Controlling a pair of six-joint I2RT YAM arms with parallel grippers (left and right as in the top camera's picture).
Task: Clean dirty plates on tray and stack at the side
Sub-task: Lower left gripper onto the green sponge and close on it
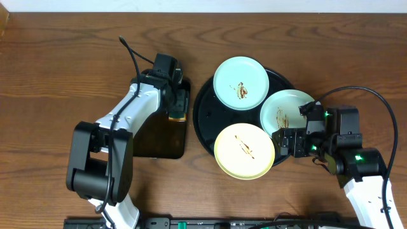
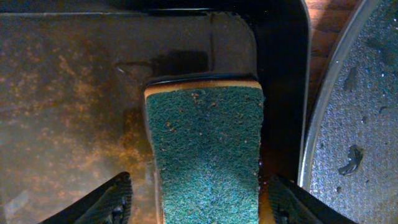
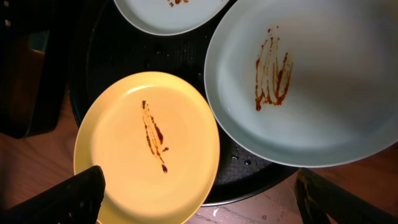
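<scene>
Three plates lie on the round black tray (image 1: 205,114): a mint-white plate (image 1: 240,83) at the top, a mint-white plate (image 1: 286,109) at the right and a yellow plate (image 1: 244,151) at the front, each with a brown sauce smear. My left gripper (image 1: 178,102) is open over a green sponge (image 2: 205,149), its fingers on either side and apart from it. My right gripper (image 1: 287,141) is open well above the tray's front right edge, between the yellow plate (image 3: 147,149) and the right mint-white plate (image 3: 311,81).
The sponge lies in a smaller rectangular black tray (image 1: 159,137) left of the round tray, whose rim also shows in the left wrist view (image 2: 317,106). Brown wood-grain tabletop (image 1: 57,70) surrounds both trays. Cables run from both arms.
</scene>
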